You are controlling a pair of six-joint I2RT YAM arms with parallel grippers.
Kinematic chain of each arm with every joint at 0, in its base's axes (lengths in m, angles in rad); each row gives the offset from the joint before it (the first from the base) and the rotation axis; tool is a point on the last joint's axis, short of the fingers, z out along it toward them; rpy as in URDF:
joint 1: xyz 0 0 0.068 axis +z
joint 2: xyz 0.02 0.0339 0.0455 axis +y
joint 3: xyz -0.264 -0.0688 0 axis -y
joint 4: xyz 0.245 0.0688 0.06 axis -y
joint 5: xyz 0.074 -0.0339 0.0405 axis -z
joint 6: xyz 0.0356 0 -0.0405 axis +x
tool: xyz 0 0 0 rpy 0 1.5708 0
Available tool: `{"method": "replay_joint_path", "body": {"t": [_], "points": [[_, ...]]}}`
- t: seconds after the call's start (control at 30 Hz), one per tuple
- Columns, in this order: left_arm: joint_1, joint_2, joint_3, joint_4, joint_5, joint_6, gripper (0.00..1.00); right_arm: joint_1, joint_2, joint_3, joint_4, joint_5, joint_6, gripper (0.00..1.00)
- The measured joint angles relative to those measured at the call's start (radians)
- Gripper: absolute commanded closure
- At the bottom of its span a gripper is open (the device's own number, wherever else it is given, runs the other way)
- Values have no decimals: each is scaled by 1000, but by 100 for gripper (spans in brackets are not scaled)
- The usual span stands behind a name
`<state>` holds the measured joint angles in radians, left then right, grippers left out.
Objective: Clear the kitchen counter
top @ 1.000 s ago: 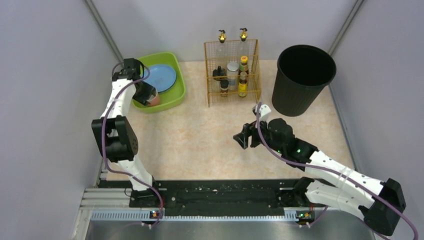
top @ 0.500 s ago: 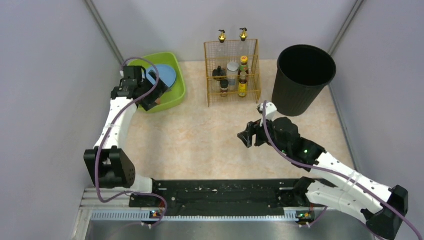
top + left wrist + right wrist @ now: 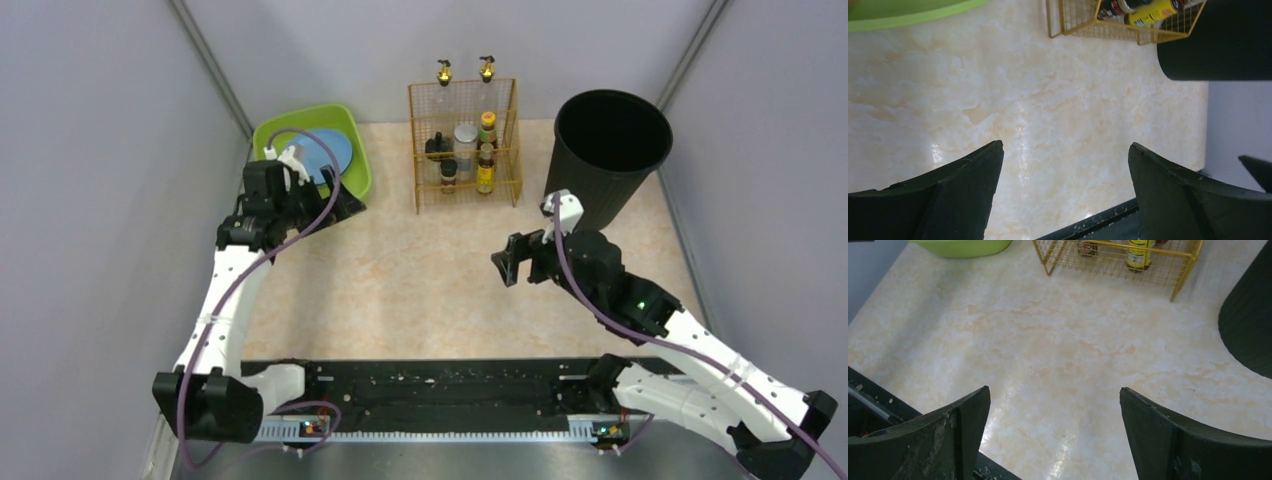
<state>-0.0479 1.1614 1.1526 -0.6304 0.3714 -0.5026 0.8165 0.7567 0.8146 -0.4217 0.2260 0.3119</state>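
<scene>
The kitchen counter (image 3: pixel 420 270) is a pale beige marbled top; it also shows in the left wrist view (image 3: pixel 1058 115) and the right wrist view (image 3: pixel 1063 345). My left gripper (image 3: pixel 345 207) is open and empty, just off the front right corner of the green tub (image 3: pixel 355 175). My right gripper (image 3: pixel 505 268) is open and empty above the counter's middle right. A blue plate (image 3: pixel 325 155) lies in the tub, partly hidden by my left arm.
A gold wire rack (image 3: pixel 463 150) with bottles stands at the back middle; it also shows in the wrist views (image 3: pixel 1128 32) (image 3: pixel 1158 265). A black bin (image 3: pixel 608 160) stands at the back right. A black rail (image 3: pixel 440 390) runs along the near edge.
My left gripper has come out of the green tub and moved toward the near right, empty. My right gripper has drifted right and back a little.
</scene>
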Motion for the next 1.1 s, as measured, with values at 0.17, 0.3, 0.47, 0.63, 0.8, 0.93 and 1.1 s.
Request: {"method": "replay_joint_path", "body": {"t": [0.17, 0.3, 0.47, 0.63, 0.8, 0.93, 1.1], "points": [[-25, -75, -65, 0, 81, 66, 1, 0, -5, 39, -79, 94, 15, 1], [-74, -156, -111, -1, 97, 113, 1, 0, -4, 40, -133, 195, 43, 1], [-174, -271, -147, 2, 85, 173, 1, 0, 2, 40, -188, 374, 105, 1], [-251, -321, -164, 4, 80, 204, 1, 0, 21, 40, -224, 511, 157, 1], [-262, -346, -203, 24, 75, 210, 1, 0, 36, 40, -253, 594, 187, 1], [-262, -368, -224, 32, 43, 210, 1, 0, 43, 40, -260, 612, 198, 1], [-262, -422, -233, 37, -11, 210, 1, 0, 44, 40, -258, 594, 196, 1]]}}
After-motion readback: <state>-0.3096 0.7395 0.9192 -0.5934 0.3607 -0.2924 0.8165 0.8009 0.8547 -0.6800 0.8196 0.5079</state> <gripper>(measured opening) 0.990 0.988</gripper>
